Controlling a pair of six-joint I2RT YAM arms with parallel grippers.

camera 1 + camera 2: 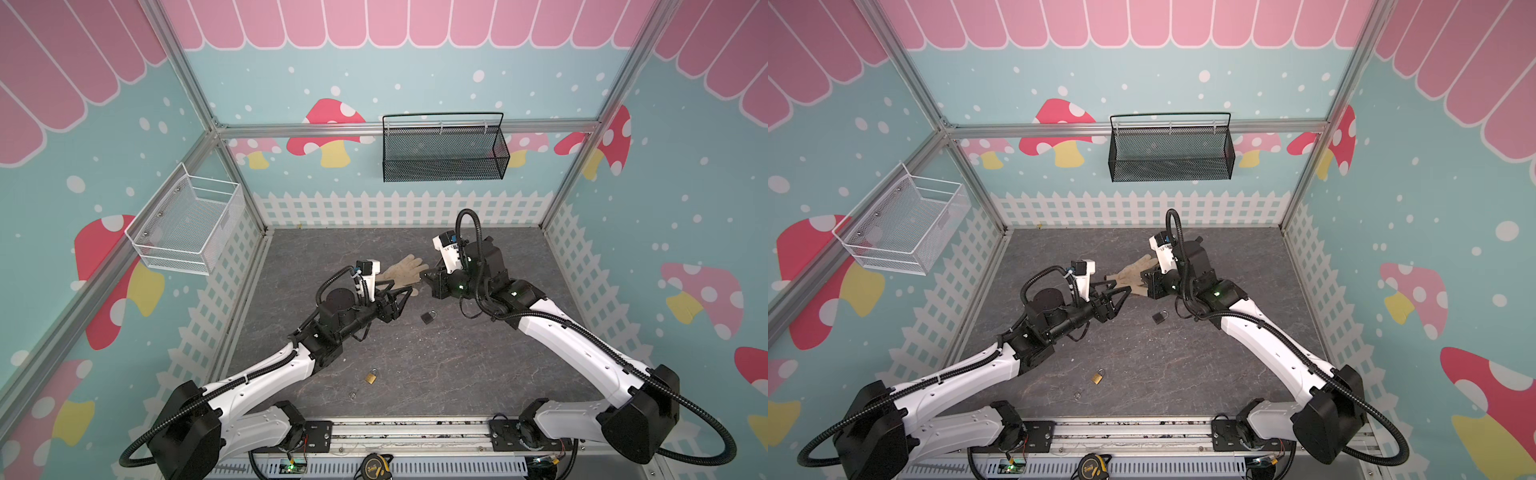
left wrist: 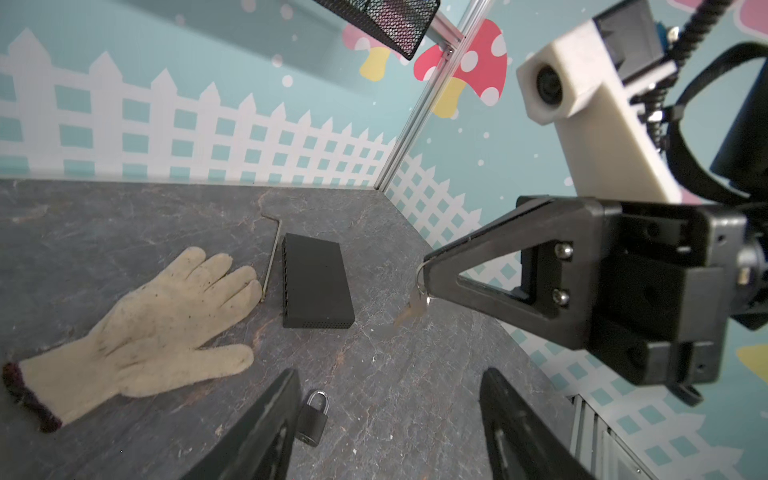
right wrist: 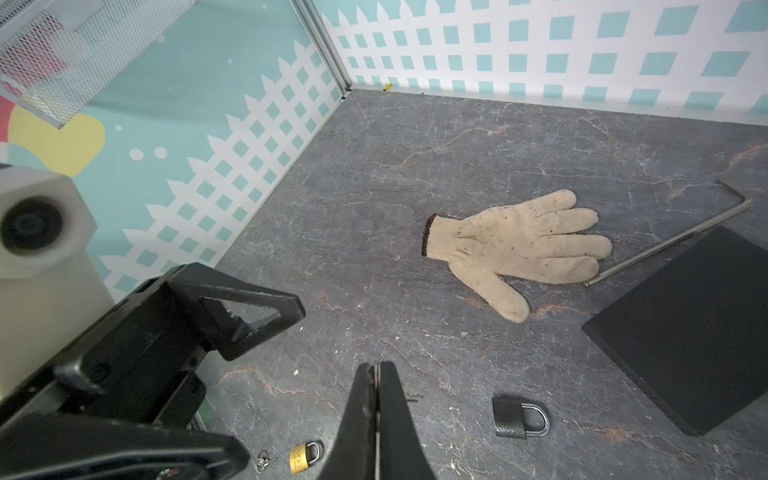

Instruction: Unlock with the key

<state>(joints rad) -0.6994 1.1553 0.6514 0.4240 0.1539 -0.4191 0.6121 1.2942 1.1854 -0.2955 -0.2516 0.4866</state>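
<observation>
Top views: left gripper (image 1: 400, 290) up over grey table (image 1: 457, 374), jaws parted, nothing in them. Right gripper (image 1: 424, 275) tip to tip with it, close but not touching, above glove (image 1: 405, 266); jaws together. Key too small to make out here. Black padlock (image 1: 428, 317) flat on table, just beside both grippers. Brass padlock (image 1: 372, 377) well apart, nearer the arm bases, small metal ring (image 1: 353, 394) near it.

Left wrist: own fingers (image 2: 266, 428) spread wide, empty. Black padlock (image 2: 313, 417) on table between them, just beside one finger. Right gripper (image 2: 426, 272) pinched shut on ring of key (image 2: 417, 301), key dangling under the tips. Hex key (image 2: 272, 257) lying between glove (image 2: 145, 328) and black box (image 2: 316, 282).

Right wrist: own jaws pressed together on a thin metal edge, key itself hidden. Black padlock (image 3: 515, 417) flat on table, shackle seated, near the tips. Brass padlock (image 3: 305, 457) and small metal ring (image 3: 262, 461) side by side. Left gripper (image 3: 272, 382) gaping, empty.
</observation>
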